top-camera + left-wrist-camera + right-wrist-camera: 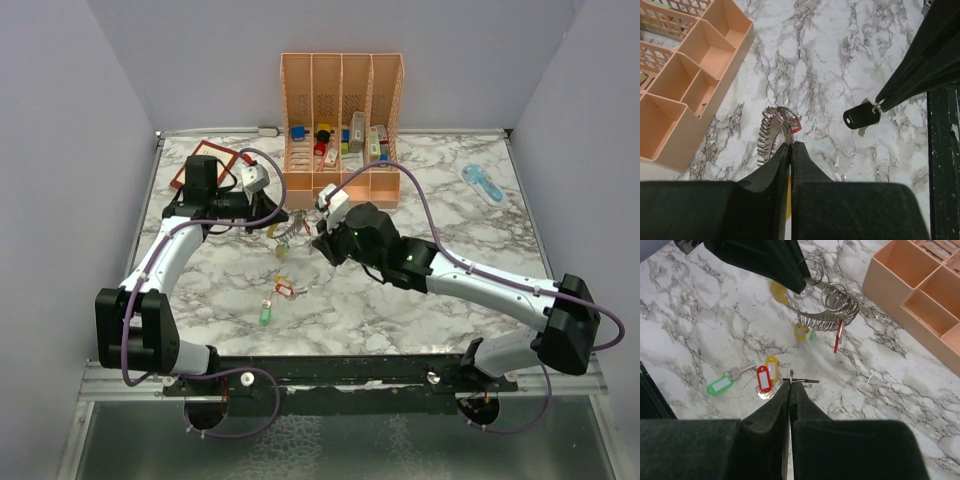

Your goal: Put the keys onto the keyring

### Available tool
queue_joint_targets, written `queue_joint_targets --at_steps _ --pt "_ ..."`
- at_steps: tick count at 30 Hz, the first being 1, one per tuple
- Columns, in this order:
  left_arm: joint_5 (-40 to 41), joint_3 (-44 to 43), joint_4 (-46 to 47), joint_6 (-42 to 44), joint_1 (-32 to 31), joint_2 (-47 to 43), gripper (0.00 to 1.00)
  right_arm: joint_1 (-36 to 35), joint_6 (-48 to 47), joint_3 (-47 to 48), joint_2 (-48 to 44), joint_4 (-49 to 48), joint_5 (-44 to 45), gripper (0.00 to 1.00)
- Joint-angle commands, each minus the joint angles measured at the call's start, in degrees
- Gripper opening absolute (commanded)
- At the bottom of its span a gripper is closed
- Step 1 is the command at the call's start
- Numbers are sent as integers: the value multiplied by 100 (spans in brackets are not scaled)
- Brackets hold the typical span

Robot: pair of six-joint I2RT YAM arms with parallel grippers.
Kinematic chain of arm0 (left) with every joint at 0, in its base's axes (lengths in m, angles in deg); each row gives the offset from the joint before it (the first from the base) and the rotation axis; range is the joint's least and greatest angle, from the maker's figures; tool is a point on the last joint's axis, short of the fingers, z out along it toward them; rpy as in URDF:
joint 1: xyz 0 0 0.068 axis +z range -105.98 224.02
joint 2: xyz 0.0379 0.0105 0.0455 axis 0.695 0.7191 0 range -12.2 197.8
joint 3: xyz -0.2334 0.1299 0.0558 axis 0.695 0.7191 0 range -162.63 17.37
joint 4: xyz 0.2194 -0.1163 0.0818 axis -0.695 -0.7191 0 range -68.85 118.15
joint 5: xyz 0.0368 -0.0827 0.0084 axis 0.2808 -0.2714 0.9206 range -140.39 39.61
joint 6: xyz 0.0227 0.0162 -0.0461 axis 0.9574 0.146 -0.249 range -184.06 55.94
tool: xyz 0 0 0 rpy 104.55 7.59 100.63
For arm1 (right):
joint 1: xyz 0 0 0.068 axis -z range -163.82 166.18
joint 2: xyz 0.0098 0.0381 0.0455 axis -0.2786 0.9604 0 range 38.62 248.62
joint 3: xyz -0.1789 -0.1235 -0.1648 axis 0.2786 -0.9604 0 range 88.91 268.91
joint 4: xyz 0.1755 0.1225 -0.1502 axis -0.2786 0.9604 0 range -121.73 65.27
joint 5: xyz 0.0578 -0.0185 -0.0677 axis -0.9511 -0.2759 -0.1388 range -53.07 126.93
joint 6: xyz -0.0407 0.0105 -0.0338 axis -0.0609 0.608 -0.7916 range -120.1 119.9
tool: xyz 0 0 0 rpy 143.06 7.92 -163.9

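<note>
Nearest the right wrist lens, the right gripper [790, 385] has its black fingers pinched together on a small key with a black oval plastic tag [862, 114]. It grips the key by its silvery split ring, over the white marble table [400, 320]. Opposite, the left gripper [791, 146] is likewise clamped tight on the thin silvery wire keyring [832, 310], apparently clear of the table between the two arms. A red tag [838, 336] and a yellow tag [777, 291] dangle from it.

My worry is that both holds are edge pinches on thin wire. A sideways push while threading could twist the keyring out of line or flick the key loose.

A green-tagged key [720, 386], a red-tagged key [763, 377] and a yellow-tagged key [771, 367] lie loose on the table below. The keyring's opening is lost among its stacked coils, and the held key's blade is hard to make out.
</note>
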Motion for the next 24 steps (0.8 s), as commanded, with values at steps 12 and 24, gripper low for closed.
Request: queue_joint_targets --at_steps 12,24 --pt "-107 -83 -591 751 -650 35 0 378 258 660 254 -56 -515 1" --pt "17 -140 -625 790 -710 44 0 511 371 977 559 240 -984 1"
